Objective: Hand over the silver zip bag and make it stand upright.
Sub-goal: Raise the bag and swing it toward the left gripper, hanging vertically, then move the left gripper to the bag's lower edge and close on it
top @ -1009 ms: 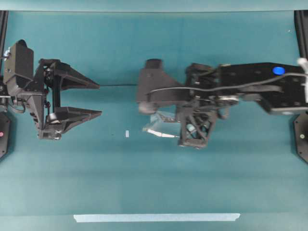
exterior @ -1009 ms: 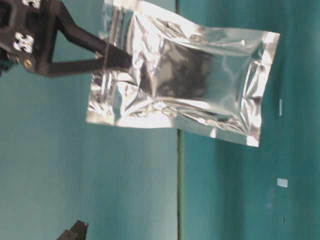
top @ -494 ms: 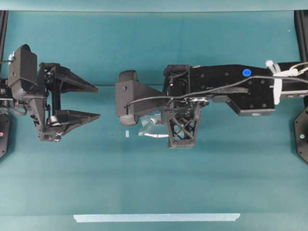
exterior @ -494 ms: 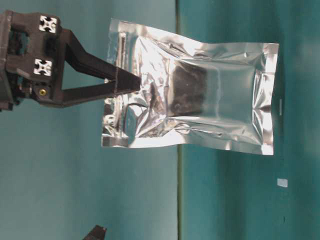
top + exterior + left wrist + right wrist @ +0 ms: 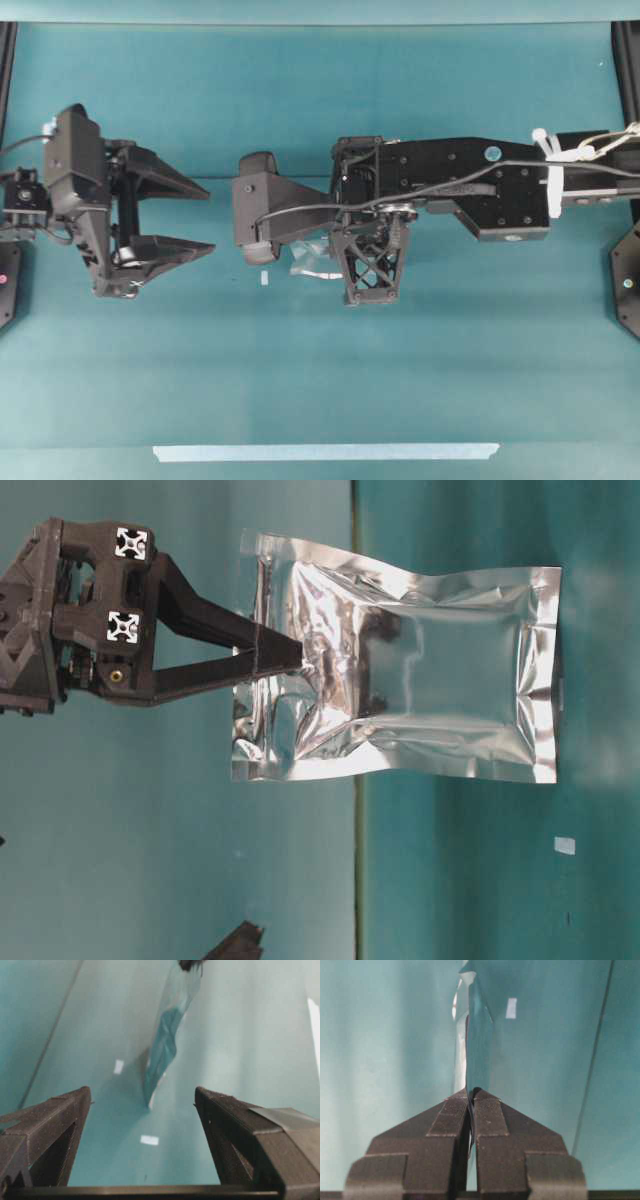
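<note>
The bag (image 5: 312,258) hangs between the two arms, and only the closed right gripper (image 5: 300,660) stands at its one end. Between the bag and the wide-open left gripper (image 5: 205,220) lies bare table (image 5: 320,370), except a flat white scrap (image 5: 264,279).

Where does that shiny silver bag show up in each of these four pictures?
Overhead: the silver zip bag peeks out mid-frame, mostly hidden under the right arm.
Table-level: it fills the centre, pinched at one end by the right gripper.
Left wrist: seen edge-on, upper middle.
Right wrist: edge-on, rising from the shut fingertips.
Shared landmark: the small white tape scrap.
</note>
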Tool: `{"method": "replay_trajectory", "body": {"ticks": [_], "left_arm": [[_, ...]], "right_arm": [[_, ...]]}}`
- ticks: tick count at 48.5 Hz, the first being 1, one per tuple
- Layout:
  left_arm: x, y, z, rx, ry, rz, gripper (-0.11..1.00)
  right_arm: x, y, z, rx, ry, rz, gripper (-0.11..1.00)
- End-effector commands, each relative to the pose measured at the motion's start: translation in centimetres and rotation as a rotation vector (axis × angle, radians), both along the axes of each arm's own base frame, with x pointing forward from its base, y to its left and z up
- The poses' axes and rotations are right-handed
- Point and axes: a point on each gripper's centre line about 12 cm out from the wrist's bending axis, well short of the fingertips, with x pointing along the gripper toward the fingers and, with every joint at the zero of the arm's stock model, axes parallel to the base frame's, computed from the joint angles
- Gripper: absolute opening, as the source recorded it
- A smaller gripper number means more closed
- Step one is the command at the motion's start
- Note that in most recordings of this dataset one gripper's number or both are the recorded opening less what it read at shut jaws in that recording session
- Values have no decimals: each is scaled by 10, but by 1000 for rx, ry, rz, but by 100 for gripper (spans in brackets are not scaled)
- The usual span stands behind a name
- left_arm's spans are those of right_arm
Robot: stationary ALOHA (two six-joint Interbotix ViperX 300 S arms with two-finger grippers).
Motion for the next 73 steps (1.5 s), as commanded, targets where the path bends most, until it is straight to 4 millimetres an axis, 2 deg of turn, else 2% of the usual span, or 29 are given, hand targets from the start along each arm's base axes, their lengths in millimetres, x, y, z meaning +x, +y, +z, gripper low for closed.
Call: {"method": "replay_trajectory", "body": {"ticks": [1,34,52,66,73], "left_arm": [[3,1,3,3,-20,1,92],[8,1,-9,-1,5,1,92],[9,1,-12,-3,15,1,92],[16,2,-34,-7,36,2,92],[25,2,-40,-5,29,0,92]], "right_arm": [[3,-2,10,-5,-41,7,1],[6,-2,19,-4,-67,1,1],[5,-2,11,-5,-70,0,1],[2,-1,2,-6,-57,15,1],[3,-1,5,-7,-63,19,1]]}}
